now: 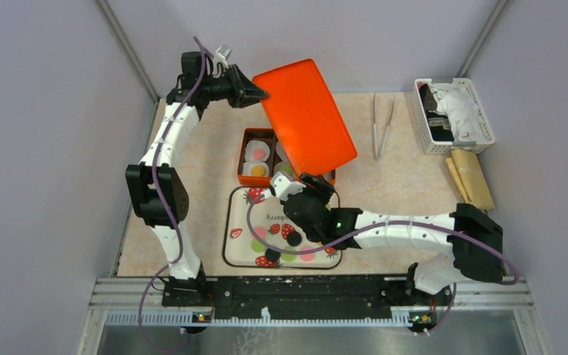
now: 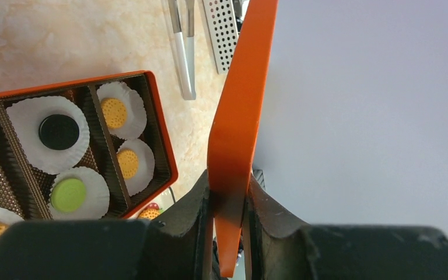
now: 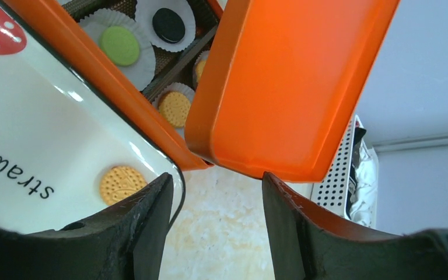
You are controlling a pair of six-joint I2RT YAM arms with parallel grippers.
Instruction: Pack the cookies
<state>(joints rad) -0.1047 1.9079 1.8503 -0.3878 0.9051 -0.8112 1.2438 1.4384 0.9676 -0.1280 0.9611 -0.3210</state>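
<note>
- Grey walls (image 1: 44, 148) on three sides of a beige marbled tabletop (image 1: 407, 185).
- Orange lid (image 1: 305, 115) raised and tilted at upper centre of the top view, hiding the right part of the box. Edge-on in the left wrist view (image 2: 239, 116), broad face in the right wrist view (image 3: 291, 76).
- Strawberry-print tray (image 1: 237, 251) at lower centre, just below the box.
- Orange box (image 1: 245, 151) with brown dividers, open, left of centre.
- White basket (image 1: 488, 133) at upper right, with cloth inside.
- Left gripper (image 1: 255, 92) at upper left, clamped on the lid's edge, with both fingers pressed against it (image 2: 228, 192).
- Right gripper (image 1: 288, 185) over the tray's upper right corner, jaws parted with nothing between them (image 3: 217, 181). Lid's lower corner just beyond the fingertips.
- Brown packet (image 1: 473, 177) just below the basket.
- Metal tongs (image 1: 382, 126) between lid and basket.
- White paper cups (image 2: 46, 134) in the box compartments.
- Cookies (image 1: 293, 238) in two places:
  - Some in the box cups: black (image 2: 59, 131), green (image 2: 68, 194), orange (image 2: 114, 112), pink (image 1: 257, 153).
  - Others loose on the tray, among them an orange one (image 3: 121, 183) beside the right gripper's left finger.
</note>
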